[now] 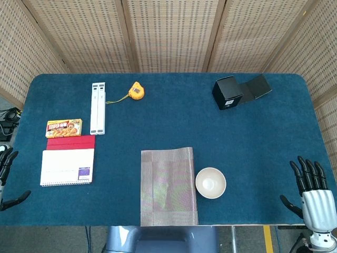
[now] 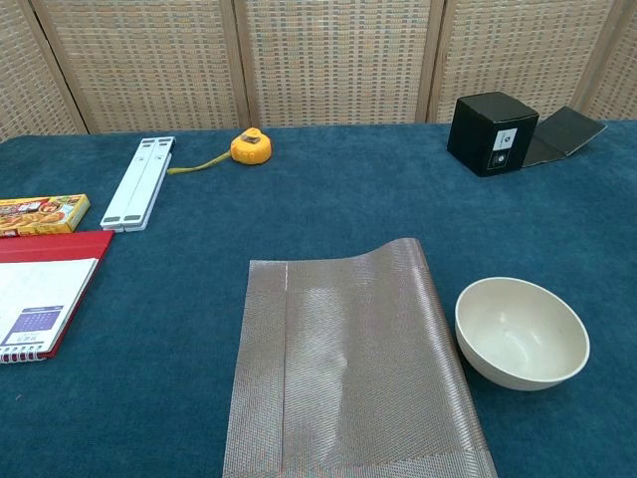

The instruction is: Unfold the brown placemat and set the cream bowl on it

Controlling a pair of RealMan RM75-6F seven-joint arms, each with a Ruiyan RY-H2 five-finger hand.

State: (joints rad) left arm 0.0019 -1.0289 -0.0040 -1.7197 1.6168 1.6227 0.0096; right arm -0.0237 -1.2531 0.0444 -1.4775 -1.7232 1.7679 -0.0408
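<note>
The brown placemat [image 1: 168, 186] [image 2: 353, 363] lies folded at the table's front middle, its upper layer curling up along the right edge. Just to its right the cream bowl [image 1: 210, 183] [image 2: 522, 332] stands upright and empty on the blue cloth, barely apart from the mat. My right hand [image 1: 311, 187] hovers at the front right corner with fingers spread and nothing in them, well right of the bowl. My left hand [image 1: 6, 176] shows only partly at the left edge, fingers apart and empty. Neither hand appears in the chest view.
A red-covered notebook [image 1: 68, 161] lies at the left, with a snack box [image 1: 63, 128] behind it. A white folding stand [image 1: 98, 108], a yellow tape measure [image 1: 137, 91] and a black box [image 1: 228, 93] with an open flap sit further back. The blue table [image 1: 253, 142] is backed by wicker screens.
</note>
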